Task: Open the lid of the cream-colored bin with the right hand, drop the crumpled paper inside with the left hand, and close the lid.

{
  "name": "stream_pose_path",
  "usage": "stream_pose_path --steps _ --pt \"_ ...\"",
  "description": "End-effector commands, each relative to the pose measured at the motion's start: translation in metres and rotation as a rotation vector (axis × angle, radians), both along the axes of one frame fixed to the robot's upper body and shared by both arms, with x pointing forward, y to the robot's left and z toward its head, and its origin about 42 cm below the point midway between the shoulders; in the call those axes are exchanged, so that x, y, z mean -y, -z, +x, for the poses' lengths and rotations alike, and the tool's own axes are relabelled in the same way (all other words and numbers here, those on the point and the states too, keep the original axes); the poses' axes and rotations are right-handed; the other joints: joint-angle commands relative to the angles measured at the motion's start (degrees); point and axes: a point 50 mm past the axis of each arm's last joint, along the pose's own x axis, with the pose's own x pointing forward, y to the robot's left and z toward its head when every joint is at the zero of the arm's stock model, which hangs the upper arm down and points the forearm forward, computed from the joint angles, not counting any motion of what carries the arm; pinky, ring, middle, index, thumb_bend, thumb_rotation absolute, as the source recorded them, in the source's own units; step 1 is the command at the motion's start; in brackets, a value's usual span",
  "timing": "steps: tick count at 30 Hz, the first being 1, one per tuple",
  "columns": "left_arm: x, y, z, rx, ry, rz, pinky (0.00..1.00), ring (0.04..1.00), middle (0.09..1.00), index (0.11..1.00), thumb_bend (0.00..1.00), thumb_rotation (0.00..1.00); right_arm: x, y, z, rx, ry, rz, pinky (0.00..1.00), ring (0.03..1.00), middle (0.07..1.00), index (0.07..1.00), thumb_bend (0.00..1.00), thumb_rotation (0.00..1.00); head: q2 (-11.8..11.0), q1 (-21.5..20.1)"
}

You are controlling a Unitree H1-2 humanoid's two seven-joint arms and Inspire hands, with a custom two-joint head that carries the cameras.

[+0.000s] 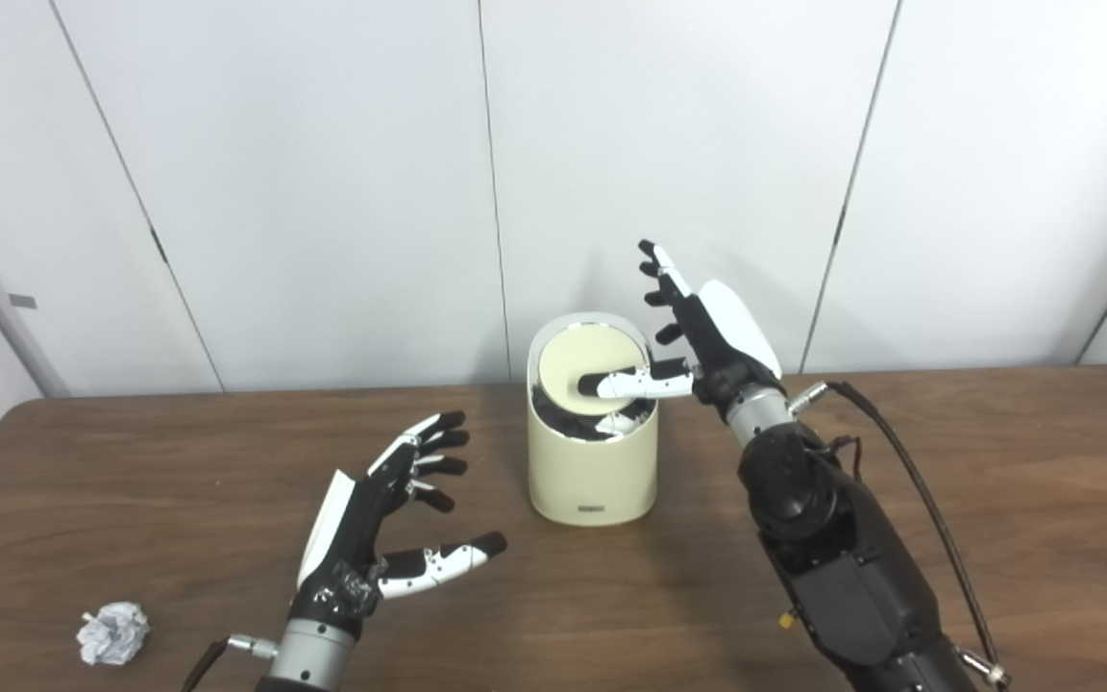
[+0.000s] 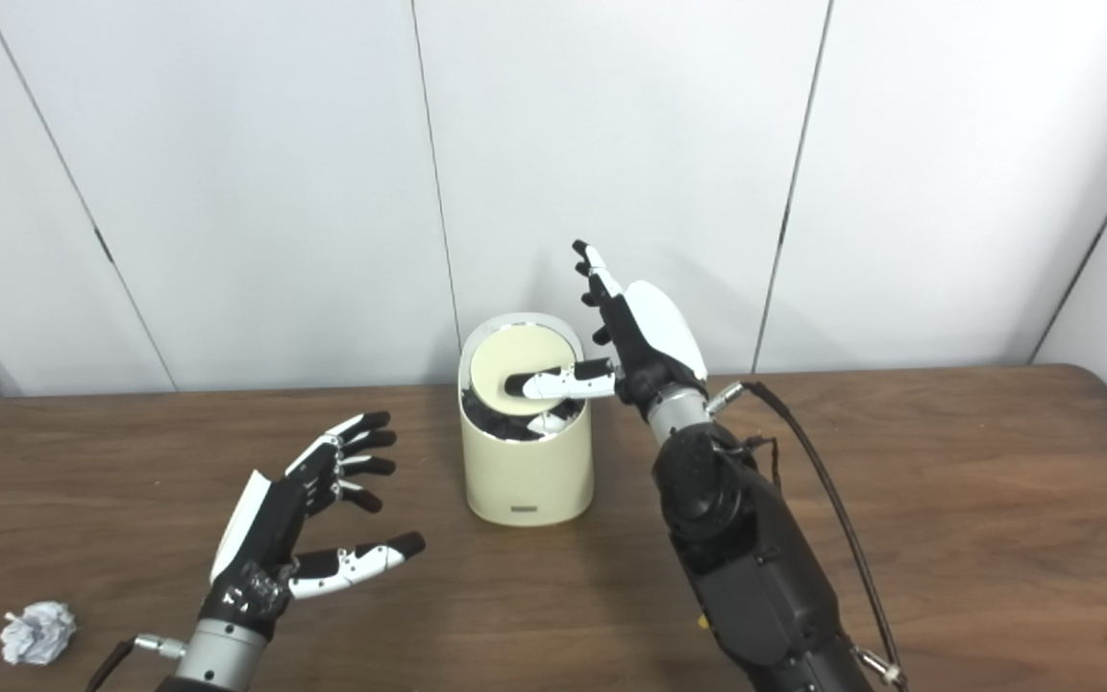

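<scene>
Cream-colored bin [image 1: 592,471]: cylindrical, upright on the brown wooden table [image 1: 996,500], at centre and toward the far edge. Small label plate low on its near face.

Lid [image 1: 592,360]: round, cream, shut, with a shiny chrome rim that looks dark around its near edge. The white patch on that rim is a reflection.

Right hand [image 1: 707,336]: raised just right of the bin's top. Fingers spread and pointing up and away, holding nothing; the thumb [image 1: 635,384] reaches left across the lid's face, touching it.

Left hand [image 1: 390,509]: hovers above the table, near left of the bin, well apart from it. Palm turned right, fingers spread wide, nothing held.

Crumpled paper [image 1: 113,632]: white ball lying on the table at the near left corner, left of the left wrist, not touched by either hand.

Cable [image 1: 909,481]: black, runs from the right wrist back along the forearm.

View differences: the right eye view places the paper [image 2: 37,631] closer to the picture's left edge and shows more of the table's right end; the left eye view shows more table left of the paper.
</scene>
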Motion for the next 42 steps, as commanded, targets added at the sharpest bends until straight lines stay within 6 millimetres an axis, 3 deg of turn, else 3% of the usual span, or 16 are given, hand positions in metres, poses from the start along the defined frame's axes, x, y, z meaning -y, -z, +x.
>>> stream_pose_path --steps 1,11,30,38,42 --pt "0.003 -0.016 0.001 0.078 0.004 -0.006 0.56 0.729 0.817 0.864 0.74 0.07 -0.005 -0.03 0.005 0.097 -0.006 0.0 0.66 0.86 0.945 1.0 0.83 0.36 0.04 -0.04" --pt "0.001 -0.016 -0.001 0.071 0.001 -0.011 0.57 0.74 0.818 0.861 0.74 0.06 0.002 -0.019 0.009 0.053 -0.006 -0.036 0.7 0.874 0.941 0.99 0.8 0.26 0.59 0.03" --pt "0.001 -0.019 -0.001 0.079 0.003 -0.007 0.56 0.73 0.817 0.865 0.74 0.07 0.008 -0.012 0.004 0.056 -0.002 -0.193 0.64 0.855 0.946 0.949 0.86 0.06 1.61 0.29" --pt "0.001 -0.019 -0.003 0.073 0.001 -0.006 0.56 0.735 0.816 0.864 0.74 0.08 0.005 -0.011 0.0 0.063 -0.003 -0.232 0.68 0.864 0.953 0.949 0.84 0.05 1.68 0.66" --pt "0.0 -0.019 -0.002 0.074 0.0 -0.004 0.57 0.737 0.818 0.866 0.73 0.08 0.005 -0.014 -0.003 0.052 -0.015 -0.132 0.69 0.874 0.951 0.951 0.75 0.22 1.51 0.58"
